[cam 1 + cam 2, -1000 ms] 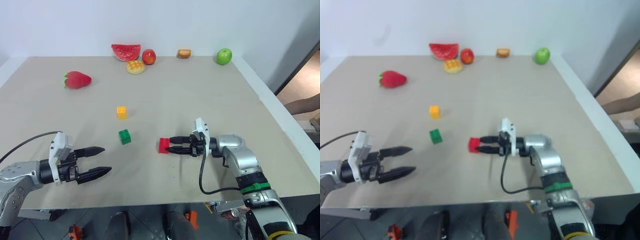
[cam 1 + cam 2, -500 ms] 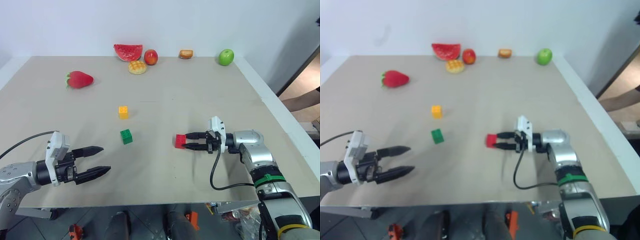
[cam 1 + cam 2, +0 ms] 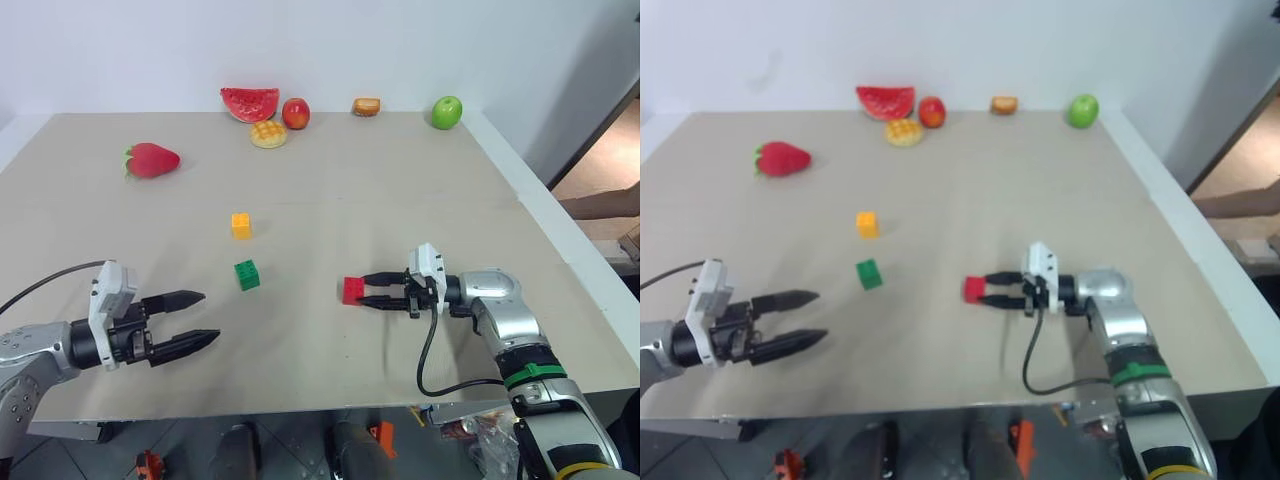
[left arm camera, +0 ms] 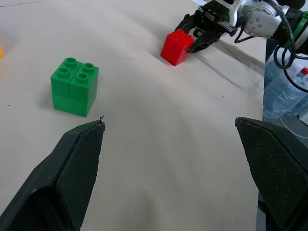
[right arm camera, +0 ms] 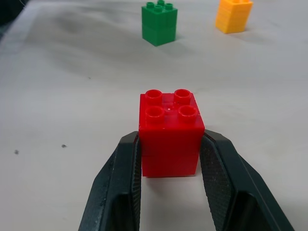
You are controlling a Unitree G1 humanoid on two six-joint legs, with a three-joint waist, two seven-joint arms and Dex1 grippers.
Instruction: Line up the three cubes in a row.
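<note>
My right gripper is shut on the red cube, right of the table's middle; its fingers press both sides of the studded brick, low over the table. The green cube sits to its left, apart from it, and the yellow cube lies just beyond the green one. At the front left my left gripper is open and empty, pointing toward the green cube, with the red cube farther off.
Toy fruits line the far edge: a watermelon slice, a red apple, a waffle, a bun, a green apple. A strawberry lies far left. A person's arm shows past the right edge.
My right gripper has carried the red cube a little to the right, away from the green cube. The left gripper has stayed put and open.
</note>
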